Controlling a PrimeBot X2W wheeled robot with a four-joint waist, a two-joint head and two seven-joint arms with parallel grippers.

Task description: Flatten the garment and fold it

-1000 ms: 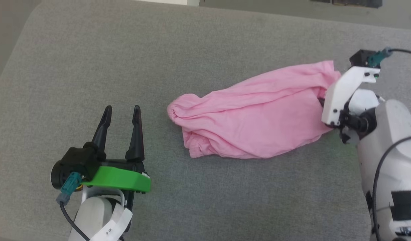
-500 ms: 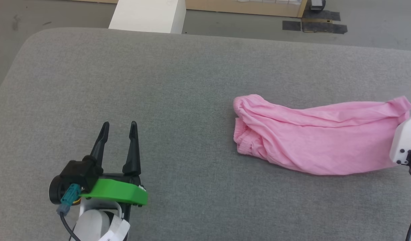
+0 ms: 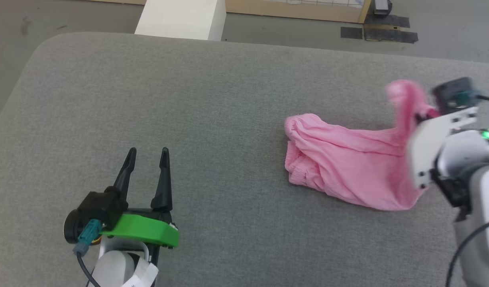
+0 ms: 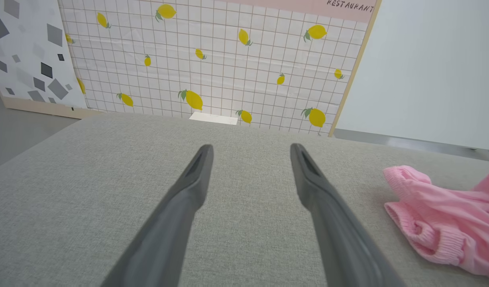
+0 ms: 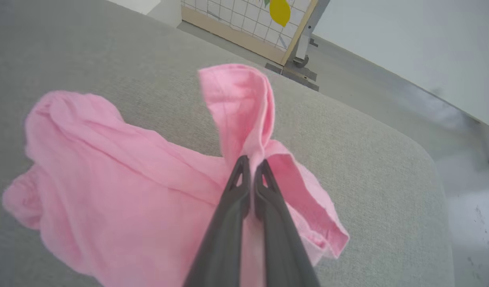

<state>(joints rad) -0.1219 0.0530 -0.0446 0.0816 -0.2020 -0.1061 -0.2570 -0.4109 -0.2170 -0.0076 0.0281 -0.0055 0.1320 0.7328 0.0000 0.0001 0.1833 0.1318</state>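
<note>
So I'm at the folding stage, lifting the right end over to the left. My right gripper (image 5: 252, 163) has its two dark fingers (image 5: 228, 223) pinched tight on a corner of the garment (image 3: 348, 171) at the right side of the head view. That pinched bit stands up off the surface as a little pink flap. The rest lies in a crumpled sausage shape across the right-centre of the frame. The gathered elastic band (image 3: 294, 175) is at the garment's left end, bunched, ribbed-looking and curled in on itself. My left gripper (image 3: 148, 152) sits lower left, jaws spread wide, holding nothing. It's well apart from the cloth, with bare cushion between.

Material-wise it's thin, soft jersey-type stuff, light pink, with loads of long wrinkles running along its length. It looks floppy, so my guess is it'll drape and cling to itself rather than hold a shape. The grey cushion (image 3: 188, 99) under it is a coarse woven fabric with rounded corners, so I'd expect some drag when pulling cloth across it.

Next move as I see it: bring the right gripper further left over the rest of the garment, then let go there, with the left gripper staying idle. The tricky part is laying the end down flat and not in a bunch. The right wrist view is a bit blurry, so I can't tell how many layers the right one is pinching.
</note>
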